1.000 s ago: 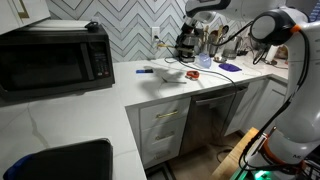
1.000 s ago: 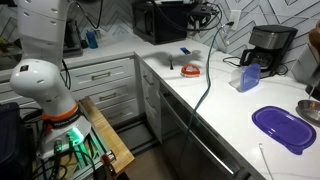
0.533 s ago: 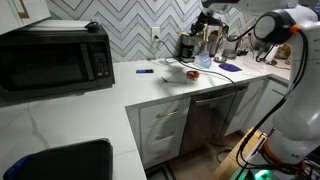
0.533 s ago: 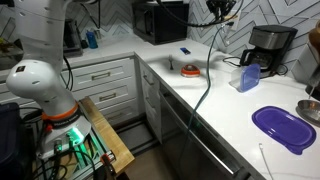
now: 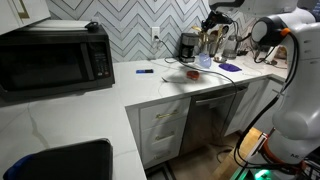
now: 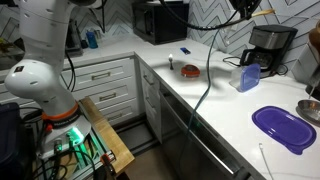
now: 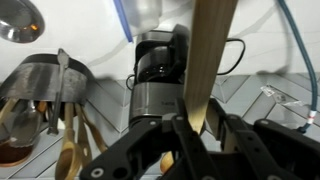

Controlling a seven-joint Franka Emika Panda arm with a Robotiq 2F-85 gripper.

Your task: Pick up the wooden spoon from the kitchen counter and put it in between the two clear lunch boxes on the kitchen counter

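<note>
My gripper [image 7: 203,121] is shut on the wooden spoon [image 7: 212,50]; the light tan handle runs from between the jaws to the top edge of the wrist view. In both exterior views the gripper [image 5: 214,19] [image 6: 245,9] hangs high above the white kitchen counter [image 5: 100,100] [image 6: 225,110], near the black coffee maker [image 7: 160,70] [image 6: 267,45]. A small red object sits on the counter, and a bluish clear container [image 6: 247,77] stands near the coffee maker. The spoon is just visible in the exterior views.
A metal utensil holder with wooden spoons [image 7: 45,95] stands beside the coffee maker. A purple lid [image 6: 284,128] lies on the counter. A black microwave [image 5: 55,58] sits on the other counter leg. A short dark blue stick [image 5: 145,71] lies near the small red object.
My gripper has moved sideways along the counter toward the coffee maker, rising as it went, with the spoon still held in it.
</note>
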